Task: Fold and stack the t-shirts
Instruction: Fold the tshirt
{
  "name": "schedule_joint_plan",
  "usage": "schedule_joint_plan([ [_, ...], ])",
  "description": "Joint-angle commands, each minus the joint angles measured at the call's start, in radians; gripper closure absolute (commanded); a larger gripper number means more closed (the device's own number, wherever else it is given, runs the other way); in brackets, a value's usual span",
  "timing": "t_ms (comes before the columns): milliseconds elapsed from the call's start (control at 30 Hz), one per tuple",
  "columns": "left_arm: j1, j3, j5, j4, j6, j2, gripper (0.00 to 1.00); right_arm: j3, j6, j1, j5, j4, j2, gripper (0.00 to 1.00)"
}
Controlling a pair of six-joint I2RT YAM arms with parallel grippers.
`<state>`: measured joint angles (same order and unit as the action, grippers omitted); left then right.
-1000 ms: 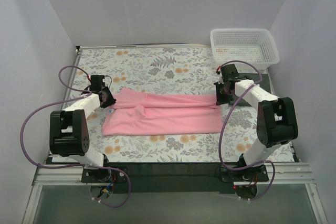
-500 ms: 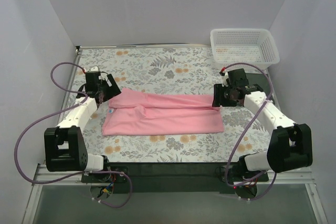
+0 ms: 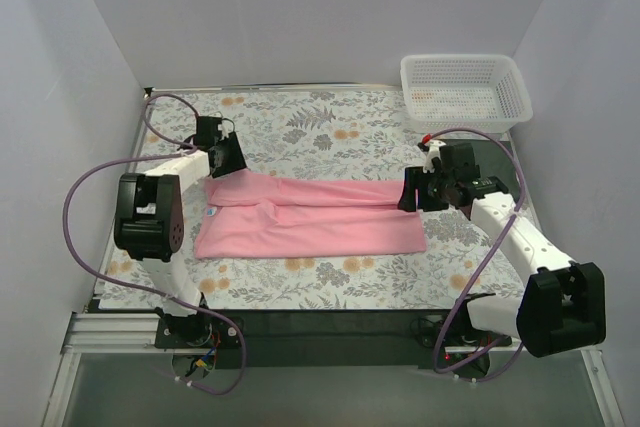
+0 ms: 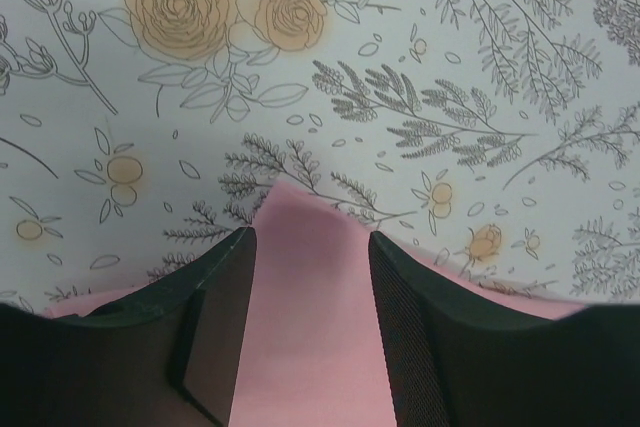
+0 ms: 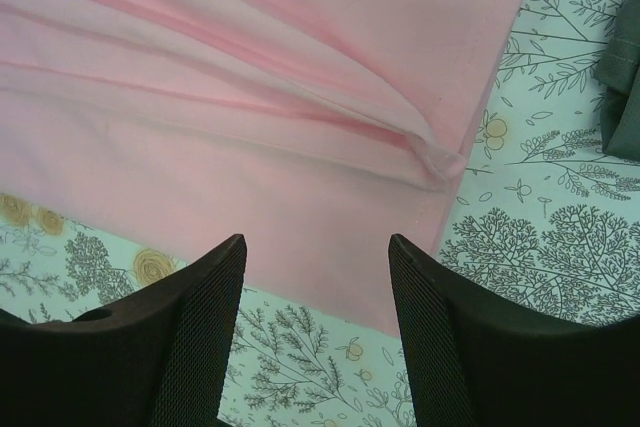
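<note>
Across the floral table cloth [image 3: 320, 132] the light pink t-shirt [image 3: 310, 219] lies as a long band running left to right. Each end sits under its own arm: left gripper [image 3: 228, 159] and right gripper [image 3: 412, 190] both hover open-jawed, holding nothing.

Pink t-shirt [image 3: 310, 222], long flat fold

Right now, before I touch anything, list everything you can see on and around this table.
pink t-shirt: one, light pink, folded lengthwise, mid-table.
dark cloth: one, grey-green, partly hidden by the right arm, just past the pink t-shirt's hem.
basket: one, white mesh, far right corner.
tablecloth: one, floral, covering the table.
left pincer: one, black, open, over the t-shirt's far left corner.
right pincer: one, black, open, over the t-shirt's right end.
</note>
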<state>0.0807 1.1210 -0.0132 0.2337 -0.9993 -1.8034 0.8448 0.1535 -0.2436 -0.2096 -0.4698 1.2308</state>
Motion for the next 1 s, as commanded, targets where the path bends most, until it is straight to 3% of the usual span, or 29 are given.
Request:
schedule_joint_plan([
  [0, 0.005, 0.074, 0.042, -0.025, 0.033, -0.03, 0.54, -0.027, -0.012, -0.005, -0.028, 0.039, -0.047, 0.44],
  [400, 0.047, 0.08, 0.09, -0.028, 0.054, -0.116, 0.64, -0.073, -0.019, -0.003, -0.025, 0.043, -0.077, 0.43],
  [533, 0.057, 0.073, 0.096, -0.028, 0.053, -0.122, 0.83, -0.075, -0.02, -0.005, -0.028, 0.045, -0.09, 0.43],
  [567, 0.057, 0.068, 0.096, -0.028, 0.053, -0.119, 0.93, -0.075, -0.022, -0.005, -0.028, 0.046, -0.091, 0.43],
  [633, 0.057, 0.063, 0.099, -0.027, 0.054, -0.1, 1.0, -0.079, -0.022, -0.005, -0.027, 0.048, -0.097, 0.43],
  [967, 0.077, 0.005, 0.067, 0.003, 0.018, 0.111, 1.0, -0.085, -0.02, -0.003, -0.031, 0.048, -0.129, 0.43],
])
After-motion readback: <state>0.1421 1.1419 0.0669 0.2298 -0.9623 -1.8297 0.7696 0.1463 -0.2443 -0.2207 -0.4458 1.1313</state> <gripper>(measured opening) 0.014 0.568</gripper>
